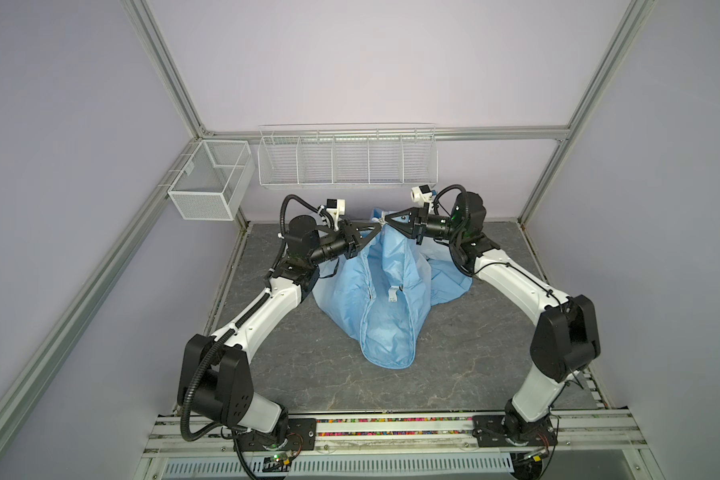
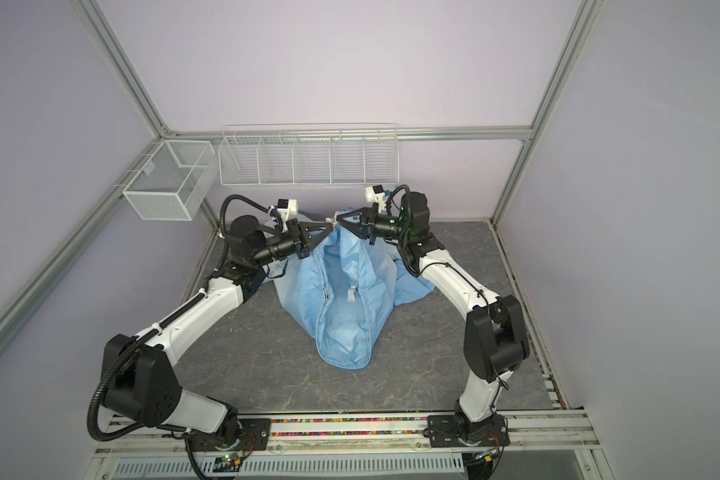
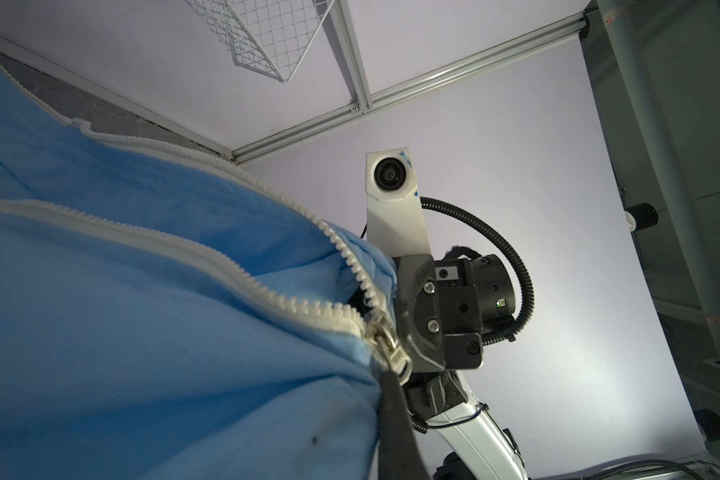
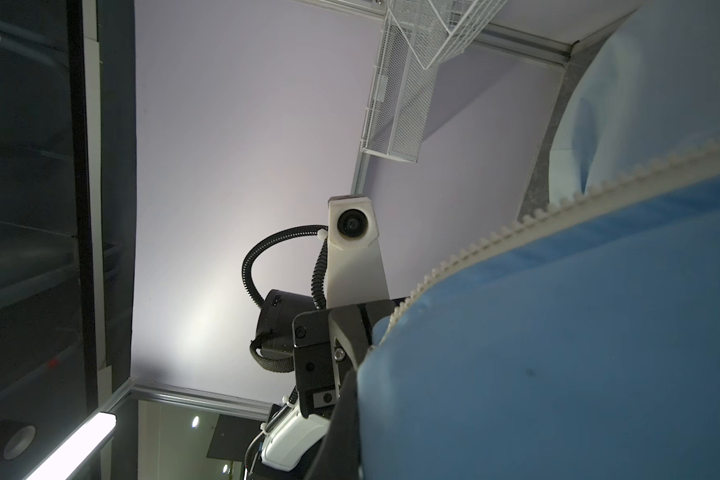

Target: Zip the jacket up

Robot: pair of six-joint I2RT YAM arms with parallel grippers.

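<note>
I see the jacket (image 1: 375,299) on the worktop (image 1: 454,353), in front of and below the long wire basket (image 1: 347,156) on the back wall. It is thin and light blue, pulled up to a single peak just under that basket and draping from there like a tent, with its lower end spread towards me. A paler, whitish fold lies on the side nearer the basket's right end. The front gapes open. In the left wrist view the white zipper (image 3: 208,253) runs as two toothed rows that meet at a metal slider (image 3: 387,347) at the peak.

The left end effector (image 1: 377,227) and the right end effector (image 1: 387,219) meet tip to tip at that peak. Both are fully closed and pinching the jacket by the zipper's end. I cannot tell which of them, if either, has the slider's pull.

The worktop is a dark grey, marbled mat. A small mesh bin (image 1: 208,178) hangs just left of the basket. The walls (image 1: 350,62) are pale lilac, set in an aluminium frame (image 1: 163,66).
</note>
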